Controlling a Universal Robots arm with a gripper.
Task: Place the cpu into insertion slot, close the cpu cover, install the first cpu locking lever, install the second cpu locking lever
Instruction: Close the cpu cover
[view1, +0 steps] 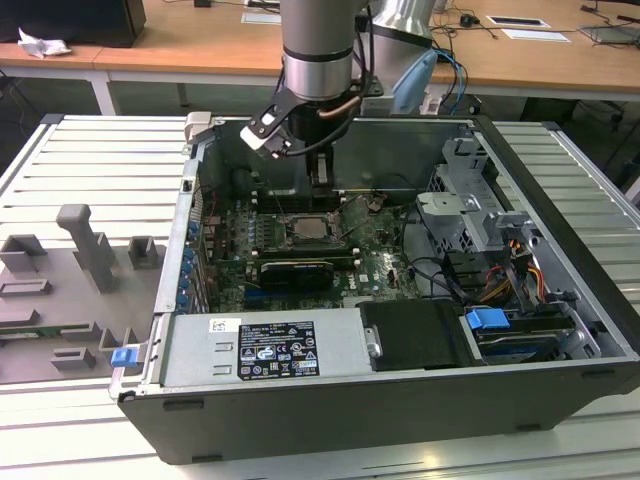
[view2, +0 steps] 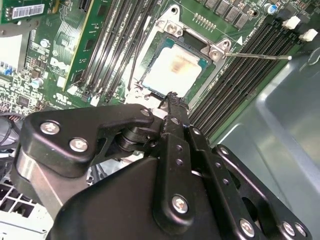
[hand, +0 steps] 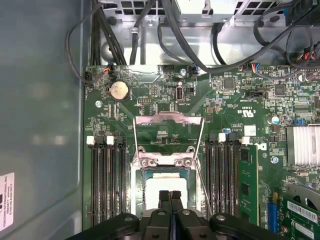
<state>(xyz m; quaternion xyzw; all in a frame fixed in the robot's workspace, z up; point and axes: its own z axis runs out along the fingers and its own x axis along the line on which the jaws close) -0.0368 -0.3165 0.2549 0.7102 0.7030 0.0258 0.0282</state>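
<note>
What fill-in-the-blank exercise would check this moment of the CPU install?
The cpu lies in the insertion ___. The pincer above it is ___, holding nothing. The cpu cover stands ___, off the cpu. Black memory slots flank the cpu on ___ sides.
Missing words: slot; shut; open; both.

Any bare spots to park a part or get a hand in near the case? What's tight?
Free: ribbed table between grey fixtures and far edge; strip on the exterior view's right of the case. Crowded: around the insertion slot, gripper overhead, cables beside.
</note>
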